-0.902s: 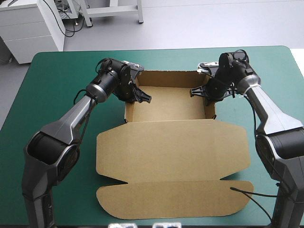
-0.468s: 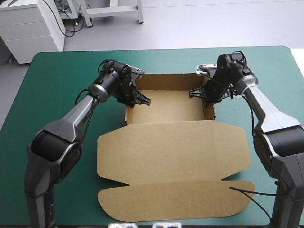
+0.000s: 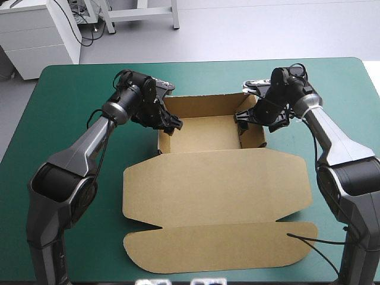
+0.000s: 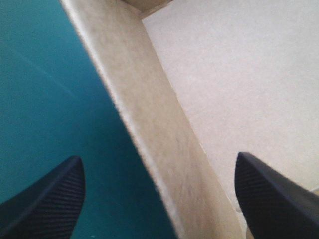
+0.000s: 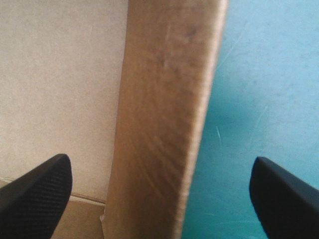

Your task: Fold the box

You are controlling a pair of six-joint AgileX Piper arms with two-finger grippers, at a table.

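Observation:
The brown box (image 3: pixel 208 184) lies mid-table as an open tray at the far end, its lid flat toward the near edge. My left gripper (image 3: pixel 172 123) stands open over the tray's left wall (image 4: pixel 149 124), one black finger (image 4: pixel 50 196) outside over the teal-green cover, the other inside over the tray floor. My right gripper (image 3: pixel 244 117) is open astride the right wall (image 5: pixel 164 114) in the same way, with one finger (image 5: pixel 286 196) outside it. Neither gripper holds the board. Both side walls stand raised and lean slightly outward.
The lid's rounded front flap (image 3: pixel 219 249) reaches close to the table's near edge. Bare teal-green cover (image 3: pixel 71 136) lies on both sides of the box. White cabinets (image 3: pixel 35 35) stand beyond the table's far left corner.
Both grippers were shut on the tray's side walls just before and have opened. The left gripper has drawn back a little to the left. The side walls lean further outward.

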